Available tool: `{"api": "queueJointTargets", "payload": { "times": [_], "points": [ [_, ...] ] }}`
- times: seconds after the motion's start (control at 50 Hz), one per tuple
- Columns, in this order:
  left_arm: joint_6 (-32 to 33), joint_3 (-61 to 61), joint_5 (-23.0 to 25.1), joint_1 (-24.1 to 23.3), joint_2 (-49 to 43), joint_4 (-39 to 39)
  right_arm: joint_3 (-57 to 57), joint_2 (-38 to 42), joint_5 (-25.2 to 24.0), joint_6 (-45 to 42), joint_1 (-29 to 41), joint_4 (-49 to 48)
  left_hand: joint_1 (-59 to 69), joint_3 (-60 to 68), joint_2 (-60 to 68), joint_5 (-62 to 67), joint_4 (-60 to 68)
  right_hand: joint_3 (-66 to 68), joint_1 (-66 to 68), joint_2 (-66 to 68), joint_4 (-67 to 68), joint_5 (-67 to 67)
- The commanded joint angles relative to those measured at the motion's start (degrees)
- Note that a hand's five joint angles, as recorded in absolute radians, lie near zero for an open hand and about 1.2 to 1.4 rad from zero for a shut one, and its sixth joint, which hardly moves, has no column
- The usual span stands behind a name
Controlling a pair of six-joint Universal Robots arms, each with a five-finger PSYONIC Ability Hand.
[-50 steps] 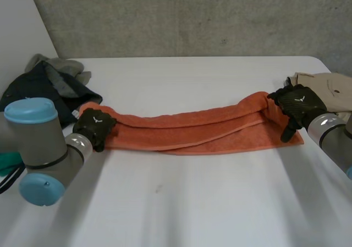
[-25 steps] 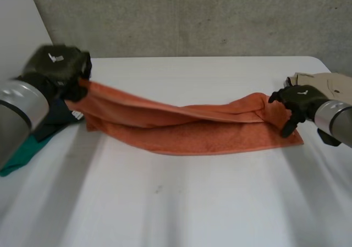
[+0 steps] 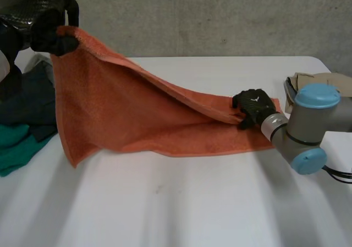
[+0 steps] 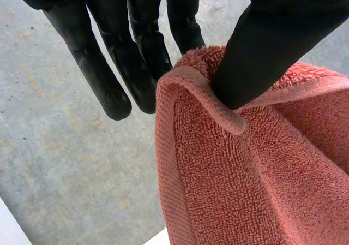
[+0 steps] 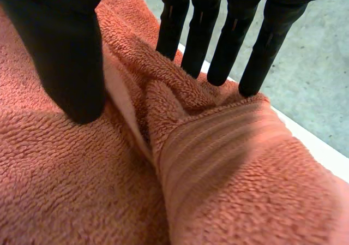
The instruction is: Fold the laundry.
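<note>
Across the middle of the white desk (image 3: 176, 214), an orange towel (image 3: 137, 126) is being stretched out, with its lower layer lying flat and its upper layer being held up in a slope toward the left. At the towel's right end, a bunched fold is being pinched by the right robot hand (image 3: 254, 105): the thumb (image 5: 65, 54) is being pressed on one side of the fold and the straight fingers (image 5: 223, 43) on the other. The towel's left corner is being held high above the desk by the left robot hand (image 3: 33, 10), the hem being clamped between its thumb (image 4: 272, 43) and fingers (image 4: 139, 54), so that this end is hanging down toward the desk. Just beside that hanging end, at the desk's left, a pile of dark and green clothes (image 3: 27, 112) is being kept. A beige garment (image 3: 335, 80) is lying at the far right, behind the right arm. A grey wall (image 3: 220, 16) is being seen behind the desk.
</note>
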Motion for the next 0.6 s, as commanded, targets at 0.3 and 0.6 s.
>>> {"api": "queueJointTargets", "payload": {
  "times": [0.3,0.6],
  "points": [
    [2.39,-3.62,1.44,5.54,-1.15,-4.54,-0.66,-26.35,-2.14,-5.48,-8.47,24.69,14.82,11.85,11.48,13.94,11.36,36.06,36.18,35.96,36.08,37.14],
    [14.87,-4.43,1.71,3.88,-17.49,-10.44,-6.02,-22.69,-4.53,-28.86,-8.92,49.84,14.82,11.85,11.48,13.94,11.36,36.06,36.18,35.96,36.08,37.14]
  ]
}}
